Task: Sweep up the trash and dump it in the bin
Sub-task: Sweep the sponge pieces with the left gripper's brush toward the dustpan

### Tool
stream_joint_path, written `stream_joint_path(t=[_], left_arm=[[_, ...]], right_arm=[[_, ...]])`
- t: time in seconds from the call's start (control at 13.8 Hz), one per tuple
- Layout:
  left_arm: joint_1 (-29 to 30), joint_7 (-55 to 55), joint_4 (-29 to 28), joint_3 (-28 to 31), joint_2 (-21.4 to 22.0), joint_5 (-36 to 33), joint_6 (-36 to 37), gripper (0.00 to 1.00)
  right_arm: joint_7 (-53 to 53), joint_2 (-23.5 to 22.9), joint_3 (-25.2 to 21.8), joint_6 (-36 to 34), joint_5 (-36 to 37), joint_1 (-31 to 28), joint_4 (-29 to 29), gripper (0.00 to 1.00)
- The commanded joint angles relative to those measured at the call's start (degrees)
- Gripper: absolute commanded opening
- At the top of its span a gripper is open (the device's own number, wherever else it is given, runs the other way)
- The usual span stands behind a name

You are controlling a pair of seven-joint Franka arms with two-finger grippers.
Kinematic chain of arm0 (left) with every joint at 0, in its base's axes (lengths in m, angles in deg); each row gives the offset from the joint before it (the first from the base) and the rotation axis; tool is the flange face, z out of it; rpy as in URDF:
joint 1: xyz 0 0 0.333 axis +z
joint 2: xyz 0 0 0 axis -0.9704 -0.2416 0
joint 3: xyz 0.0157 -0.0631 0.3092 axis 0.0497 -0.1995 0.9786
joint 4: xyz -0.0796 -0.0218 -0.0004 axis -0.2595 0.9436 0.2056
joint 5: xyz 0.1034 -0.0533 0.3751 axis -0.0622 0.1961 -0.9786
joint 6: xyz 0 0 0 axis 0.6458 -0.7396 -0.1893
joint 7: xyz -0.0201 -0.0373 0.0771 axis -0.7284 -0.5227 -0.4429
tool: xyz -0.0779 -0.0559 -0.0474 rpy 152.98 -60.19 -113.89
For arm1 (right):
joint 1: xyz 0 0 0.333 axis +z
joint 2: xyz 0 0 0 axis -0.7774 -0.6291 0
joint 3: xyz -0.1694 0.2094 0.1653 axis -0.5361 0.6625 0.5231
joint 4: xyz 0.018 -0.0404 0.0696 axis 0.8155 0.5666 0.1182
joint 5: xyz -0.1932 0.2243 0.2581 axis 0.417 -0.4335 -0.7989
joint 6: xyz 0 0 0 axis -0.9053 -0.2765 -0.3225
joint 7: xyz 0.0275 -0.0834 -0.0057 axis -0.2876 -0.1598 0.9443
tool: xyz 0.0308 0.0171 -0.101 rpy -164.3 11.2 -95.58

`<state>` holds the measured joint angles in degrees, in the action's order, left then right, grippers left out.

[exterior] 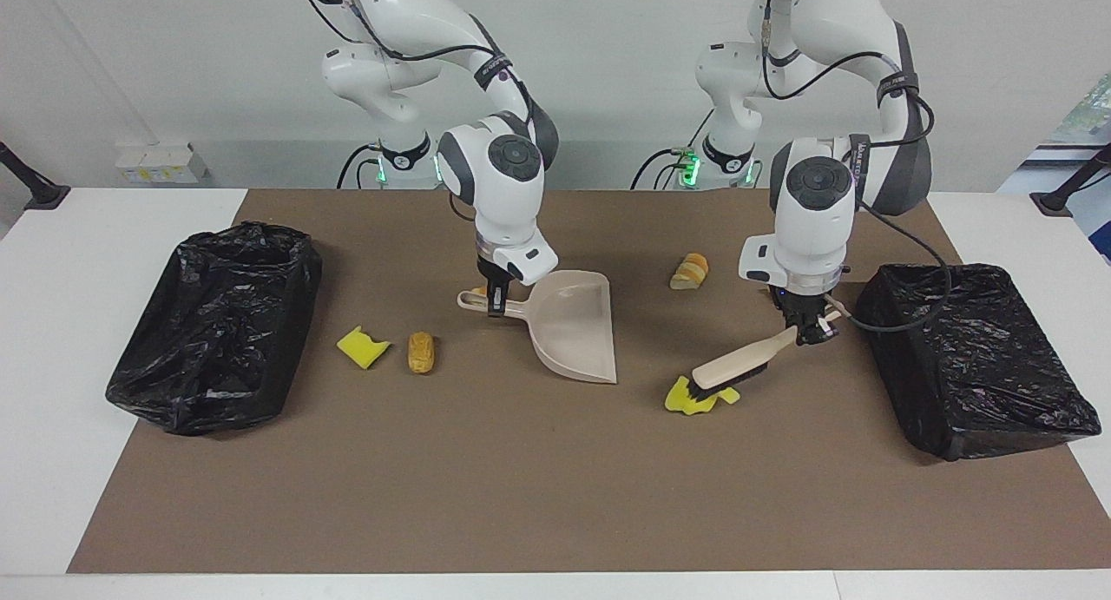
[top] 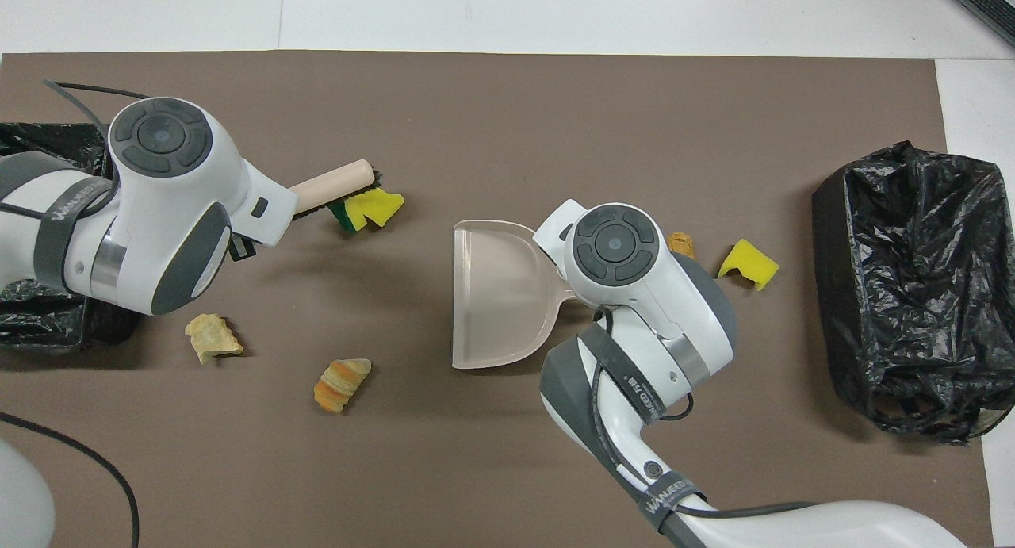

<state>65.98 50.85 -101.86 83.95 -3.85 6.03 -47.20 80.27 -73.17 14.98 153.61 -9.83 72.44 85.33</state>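
Dustpan (exterior: 575, 329) flat on bench, mouth toward left arm's end; right tool (exterior: 496, 305) clamped on its handle. Left tool (exterior: 805, 331) clamped on brush (exterior: 738, 365); bristles touch two yellow sponge chunks (exterior: 690, 400), lying between dustpan and bin (exterior: 976, 357).

The facing view looks from high across the tabletop (exterior: 52, 339) toward both arms, taking in the whole brown mat (exterior: 521, 478), both black bins and the wall. The overhead view sits high above the robots' end, looking steeply down and forward, closer in. Both views share the mat's middle with the dustpan (exterior: 573, 326), brush (exterior: 738, 364) and scraps, seen half a turn apart.
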Motion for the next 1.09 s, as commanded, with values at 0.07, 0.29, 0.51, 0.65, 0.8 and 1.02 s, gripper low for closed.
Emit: stream_joint_path(t=[0.07,0.29,0.51,0.65,0.8,1.02], left_arm=[[0.02,0.95,3.47,0.12,-3.09,0.51,-1.35,0.00],[-0.06,0.95,2.78,0.12,-3.71,0.51,-1.62,0.00],[-0.68,0.95,0.66,0.12,-3.97,0.51,-1.62,0.00],[-1.03,0.78,-1.35,0.12,-3.54,0.60,-1.53,0.00],[-2.52,0.69,-3.63,0.20,-2.05,0.60,0.48,0.00],[-4.46,0.51,-10.22,0.12,2.86,0.60,4.78,0.00]], right_arm=[[-1.36,0.12,0.28,-0.60,1.92,-0.59,0.38,0.00],[-1.36,0.12,0.28,-0.51,1.92,-0.59,0.38,0.00],[-1.36,0.03,0.28,-0.51,1.92,-0.67,0.38,0.00],[-0.84,0.03,0.45,-0.42,1.92,-2.07,0.47,0.00],[-0.83,0.12,0.46,-0.51,1.92,-1.99,0.65,0.00],[-0.83,0.20,0.37,-0.60,1.83,-1.99,1.08,0.00]])
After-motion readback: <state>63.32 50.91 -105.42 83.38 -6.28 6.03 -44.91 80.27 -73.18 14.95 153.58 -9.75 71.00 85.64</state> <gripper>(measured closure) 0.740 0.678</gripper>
